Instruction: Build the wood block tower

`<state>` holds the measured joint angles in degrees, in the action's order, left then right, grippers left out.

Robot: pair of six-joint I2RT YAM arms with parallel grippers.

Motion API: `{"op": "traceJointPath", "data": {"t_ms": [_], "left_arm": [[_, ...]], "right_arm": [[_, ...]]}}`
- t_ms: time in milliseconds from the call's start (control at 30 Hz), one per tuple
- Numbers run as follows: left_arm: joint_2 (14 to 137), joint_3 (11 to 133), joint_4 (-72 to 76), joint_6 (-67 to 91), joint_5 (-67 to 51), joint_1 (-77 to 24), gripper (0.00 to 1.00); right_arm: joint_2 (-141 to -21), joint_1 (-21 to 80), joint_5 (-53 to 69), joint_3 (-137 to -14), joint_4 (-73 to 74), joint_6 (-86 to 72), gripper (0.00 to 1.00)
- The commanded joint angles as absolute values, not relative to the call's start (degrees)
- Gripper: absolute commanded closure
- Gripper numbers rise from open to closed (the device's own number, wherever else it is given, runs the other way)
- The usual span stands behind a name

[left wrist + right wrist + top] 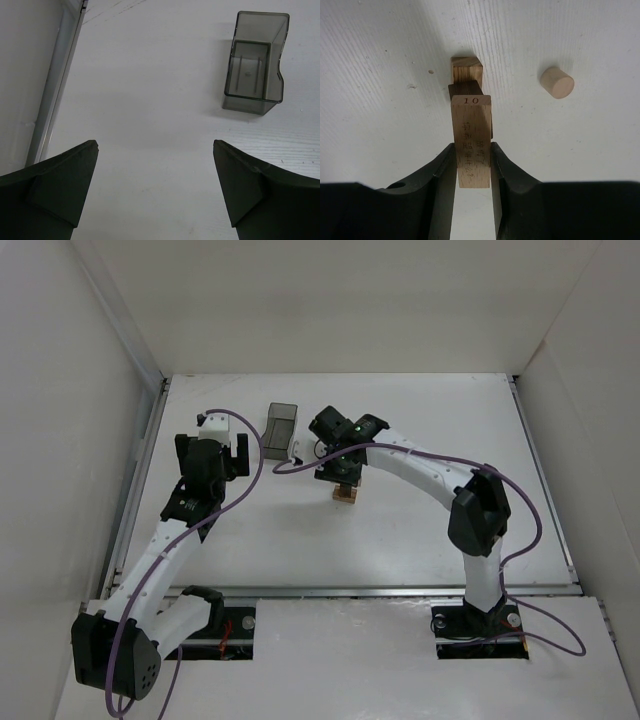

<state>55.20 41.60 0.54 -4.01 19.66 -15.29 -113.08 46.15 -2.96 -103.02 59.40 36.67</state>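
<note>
Now: right gripper pinching top block

Fingers pressed against its long sides; the block sits over the wood block tower, near the centre of the table. Left gripper fingers spread wide, holding nothing; grey bin at its 1 o'clock.

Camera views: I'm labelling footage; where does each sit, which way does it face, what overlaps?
Top external: above, behind the bases, looking down at the white table; left arm, right arm show.
Left wrist: on its arm, facing down at the dark translucent grey rectangular bin; open left gripper shows.
Right wrist: on its arm, facing down at the light-tan wood block tower; right gripper holds a numbered block.
Shared: top and left wrist see the bin.
</note>
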Motion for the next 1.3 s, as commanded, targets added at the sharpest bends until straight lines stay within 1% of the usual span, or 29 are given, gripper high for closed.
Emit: {"op": "traceJointPath", "data": {"t_ms": [0, 433, 533, 567, 667, 700, 767, 933, 1067, 1267], "left_arm": [[53.7, 41.22, 1.49, -4.13, 19.42, -15.12, 0.01], [53.7, 41.22, 1.49, -4.13, 19.42, -15.12, 0.01], [53.7, 41.22, 1.49, -4.13, 19.42, -15.12, 0.01], [53.7, 41.22, 1.49, -4.13, 19.42, -15.12, 0.01], [53.7, 41.22, 1.49, -4.13, 19.42, -15.12, 0.01], [53.7, 41.22, 1.49, -4.13, 19.42, -15.12, 0.01], [53.7, 41.22, 1.49, -4.13, 19.42, -15.12, 0.01], [53.17, 41.22, 1.49, -4.13, 19.42, -15.12, 0.01], [53.17, 41.22, 1.49, -4.66, 19.42, -15.12, 0.01], [53.17, 41.22, 1.49, -4.66, 19.42, -15.12, 0.01]], "right_arm": [[-114.08, 46.05, -2.03, -103.01, 58.18, 37.44, 0.87], [-114.08, 46.05, -2.55, -103.54, 57.66, 37.44, 0.84], [-114.61, 46.05, -2.55, -103.54, 57.66, 37.44, 0.79], [-114.61, 46.05, -2.55, -103.54, 57.13, 37.44, 0.75], [-114.61, 46.05, -3.16, -103.54, 57.13, 37.44, 0.66], [-114.61, 46.05, -3.69, -103.54, 57.13, 37.44, 0.6], [-114.61, 46.05, -3.69, -103.54, 56.6, 37.44, 0.55], [-114.08, 46.05, -4.22, -102.49, 56.6, 37.44, 0.52], [-113.47, 46.05, -4.22, -102.48, 56.07, 36.83, 0.52], [-109.44, 46.05, -3.08, -107.13, 53.44, 33.84, 0.51]]}}
